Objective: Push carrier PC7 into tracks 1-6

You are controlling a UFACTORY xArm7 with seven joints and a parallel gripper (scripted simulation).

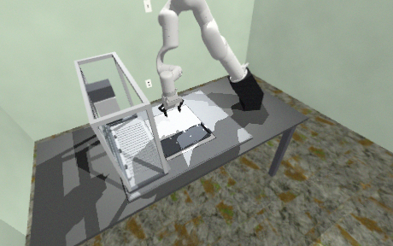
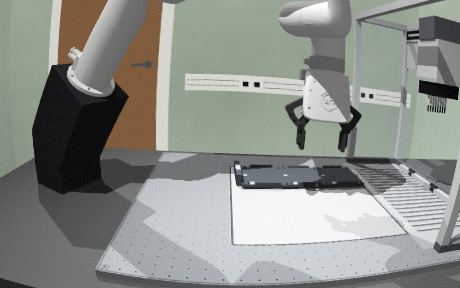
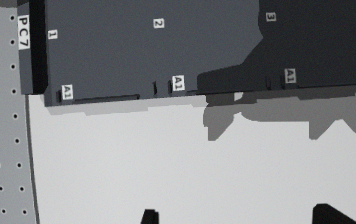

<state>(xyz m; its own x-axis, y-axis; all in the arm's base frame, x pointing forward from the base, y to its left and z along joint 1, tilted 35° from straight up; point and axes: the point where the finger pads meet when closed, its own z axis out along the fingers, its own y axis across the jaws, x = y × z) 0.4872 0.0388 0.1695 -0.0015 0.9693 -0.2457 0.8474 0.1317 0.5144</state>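
Carrier PC7 (image 2: 300,177) is a flat dark tray lying on the white mat (image 2: 310,210), its far end toward the ribbed loading rails (image 2: 415,195). It also shows in the top view (image 1: 185,140). In the wrist view its edge (image 3: 150,55) fills the top, with a PC7 label (image 3: 23,32) at the left and tiles marked 1, 2, 3 and A1. My gripper (image 2: 322,140) hangs open and empty above the mat, well above the carrier and to its side. It also shows in the top view (image 1: 171,110). Its fingertips just peek in at the wrist view's bottom.
A tall frame cage (image 1: 121,115) stands over the rails, with a grey box (image 2: 437,50) mounted high inside. The arm's black base (image 2: 70,130) stands at the table's other end. The mat lies on a perforated plate (image 2: 165,235).
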